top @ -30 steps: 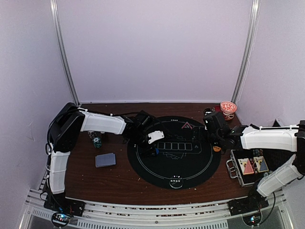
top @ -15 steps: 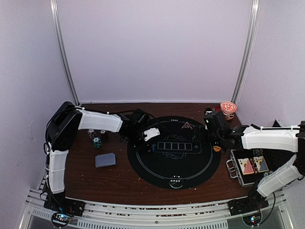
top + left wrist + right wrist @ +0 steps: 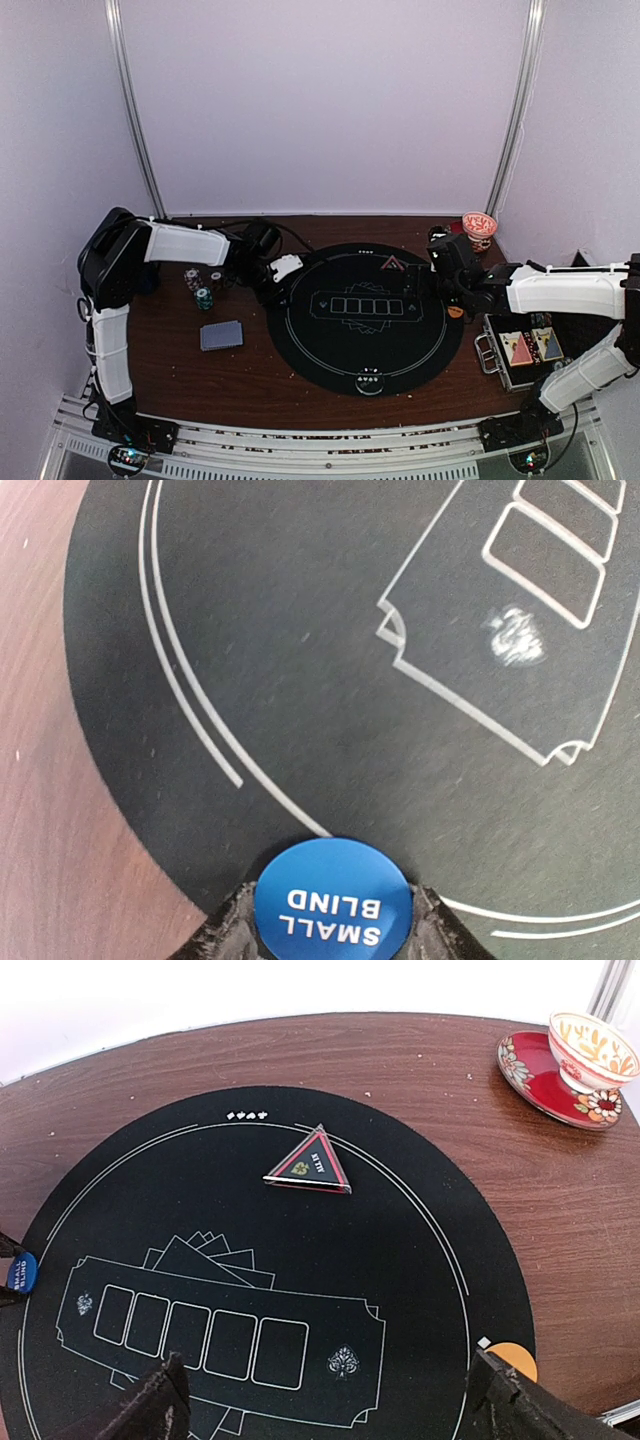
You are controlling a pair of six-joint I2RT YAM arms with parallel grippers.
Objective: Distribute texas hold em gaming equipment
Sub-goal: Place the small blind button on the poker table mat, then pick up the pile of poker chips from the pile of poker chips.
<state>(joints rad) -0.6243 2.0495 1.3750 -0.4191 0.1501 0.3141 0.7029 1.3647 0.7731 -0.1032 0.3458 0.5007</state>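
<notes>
One blue disc (image 3: 333, 900): round, glossy, plain-edged, lettered SMALL BLIND in white capitals that read upside down in the left wrist view. We find it clamped by its edges between the fingers of the left gripper (image 3: 333, 925), at the left rim of the round black mat (image 3: 300, 630), where the mat meets the brown counter (image 3: 50, 780). Whether it touches the mat we cannot tell.

One red triangle marker (image 3: 308, 1167): black face, red border, lying on the mat's far side. Its lettering is too small to read.

One orange disc (image 3: 513, 1360): no legible text, at the mat's right rim, near the right gripper (image 3: 330, 1415), whose jaws stand spread wide with nothing between them.

One grey-blue card deck (image 3: 221, 335) and a few striped chips (image 3: 203, 296) sit on the counter left of the mat.
</notes>
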